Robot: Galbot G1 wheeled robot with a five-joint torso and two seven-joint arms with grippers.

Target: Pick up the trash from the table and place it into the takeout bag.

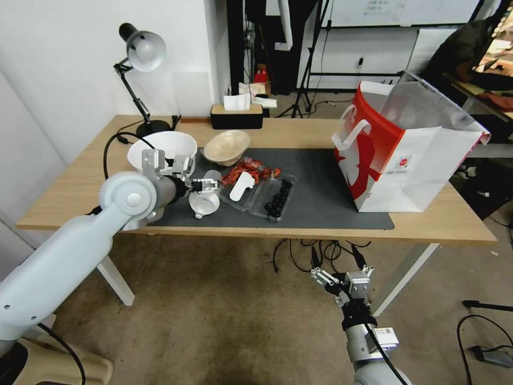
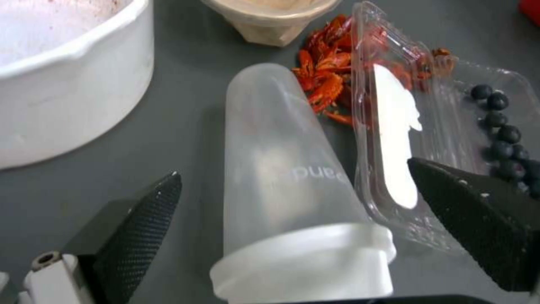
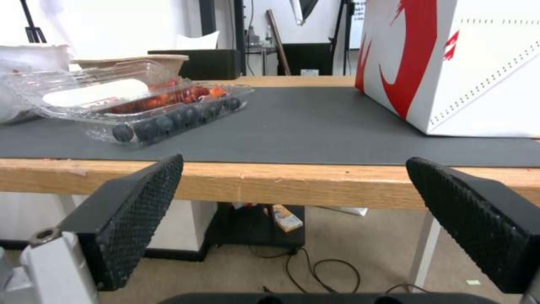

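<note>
The left gripper (image 2: 292,219) hung over the dark mat (image 1: 320,187) with its 2 fingers spread wide, 1 on each side of the clear plastic cup (image 2: 287,169), which lay on its side with the white lidded rim toward the wrist. Neither pad appeared to touch the cup yet.

To take it well, the fingers would probably need to settle lower and close across the stiffer part near the lid, since the thin wall looked likely to buckle or roll away. The far finger (image 2: 478,219) sat just over the edge of the open clear clamshell (image 2: 450,139), which held a white label and dark berries, so closing carelessly risked catching that tray too. Red crayfish shells (image 2: 326,80) lay just beyond the cup, with the tan bowl (image 2: 270,21) and the white bowl (image 2: 67,84) nearby.

The left arm (image 1: 69,251) reached forward from the robot's side, forearm roughly level, wrist pointing along the table (image 1: 69,187).

The right gripper (image 1: 342,280) waited below the table edge, fingers wide apart and empty. The takeout bag (image 1: 395,160) stood open on the mat's right end, well apart from the cup.
</note>
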